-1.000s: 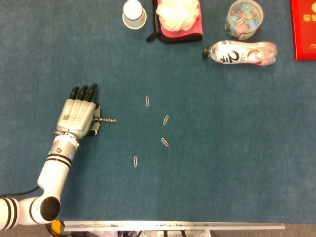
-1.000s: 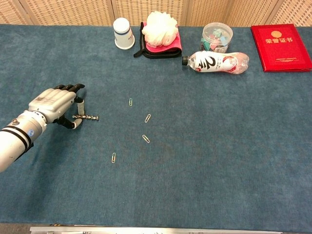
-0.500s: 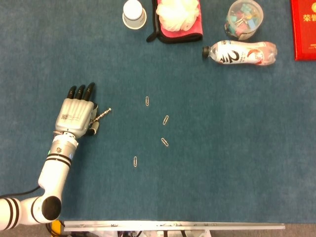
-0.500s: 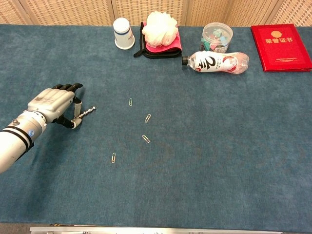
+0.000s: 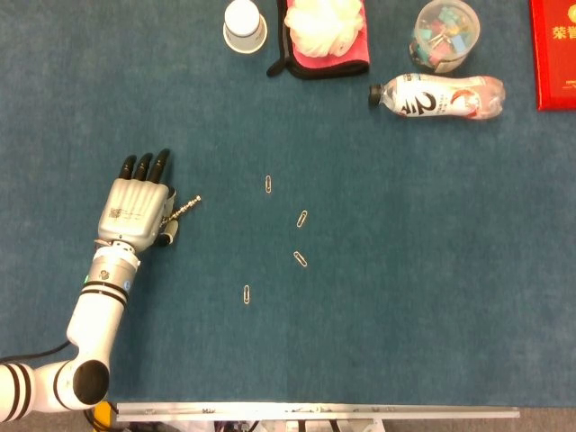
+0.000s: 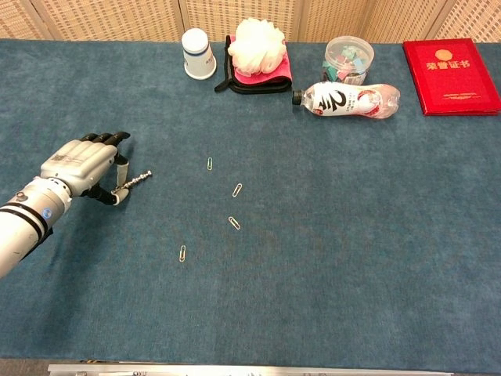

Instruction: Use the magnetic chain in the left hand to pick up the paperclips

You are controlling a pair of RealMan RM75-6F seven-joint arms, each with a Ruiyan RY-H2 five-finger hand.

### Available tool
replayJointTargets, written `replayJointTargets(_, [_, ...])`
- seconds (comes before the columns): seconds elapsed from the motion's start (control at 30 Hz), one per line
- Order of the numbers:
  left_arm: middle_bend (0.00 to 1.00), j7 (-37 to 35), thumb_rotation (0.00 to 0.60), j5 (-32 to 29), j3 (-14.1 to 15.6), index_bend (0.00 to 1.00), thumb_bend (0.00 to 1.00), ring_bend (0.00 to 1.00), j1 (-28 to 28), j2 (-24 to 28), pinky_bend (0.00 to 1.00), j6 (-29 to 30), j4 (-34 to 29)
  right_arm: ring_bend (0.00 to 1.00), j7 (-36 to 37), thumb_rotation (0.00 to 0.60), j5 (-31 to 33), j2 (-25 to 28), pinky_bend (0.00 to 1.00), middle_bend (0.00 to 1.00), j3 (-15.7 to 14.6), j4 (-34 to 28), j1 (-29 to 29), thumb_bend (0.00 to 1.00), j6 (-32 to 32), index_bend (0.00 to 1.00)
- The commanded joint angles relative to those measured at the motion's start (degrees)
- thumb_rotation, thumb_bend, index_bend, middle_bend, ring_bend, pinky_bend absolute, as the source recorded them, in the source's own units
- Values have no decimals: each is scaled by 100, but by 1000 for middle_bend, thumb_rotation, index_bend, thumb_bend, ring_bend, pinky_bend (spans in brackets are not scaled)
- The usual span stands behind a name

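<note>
My left hand [image 5: 137, 205] [image 6: 81, 167] hovers palm down at the left of the blue table and pinches a short silvery magnetic chain [image 5: 184, 208] [image 6: 133, 182] that sticks out to the right, tip tilted away. Several paperclips lie apart on the cloth to its right: one farthest away [image 5: 268, 184] [image 6: 210, 164], one in the middle [image 5: 302, 219] [image 6: 236, 189], one just below it [image 5: 300, 258] [image 6: 234, 222], and one nearest the front [image 5: 246, 293] [image 6: 182, 253]. The chain tip is well short of all of them. My right hand is out of sight.
Along the far edge stand a white lidded bottle [image 5: 244, 25], a white bath sponge on a pink cloth [image 5: 324, 31], a clear tub of binder clips [image 5: 444, 34], a lying plastic bottle [image 5: 438, 97] and a red booklet [image 5: 554, 49].
The chain has swung from pointing flat to the right to slanting up and away. My left hand has shifted slightly left and away from me. The paperclips lie as before.
</note>
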Motion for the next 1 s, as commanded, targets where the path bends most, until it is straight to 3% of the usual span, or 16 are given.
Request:
replayJointTargets(0.03, [0,65,600,89,23,637,370,0,23,111,55,92,-152,58,-4,600,-8,-1,330,78,-4,1,-1,0,2,28])
replayJointTargets(0.63, [0,845,600,622,215,641,370,0,-39,872,55,511,-1335,58,26,600,-49,10,329,78,-18,-6,-13,0,33,28])
replayJointTargets(1.0, [0,1405,600,1150,585,646,370,0,-29,1297,55,668,-2278,58,116,600,-81,46,329,78,-11,-1,-72,0,160,28])
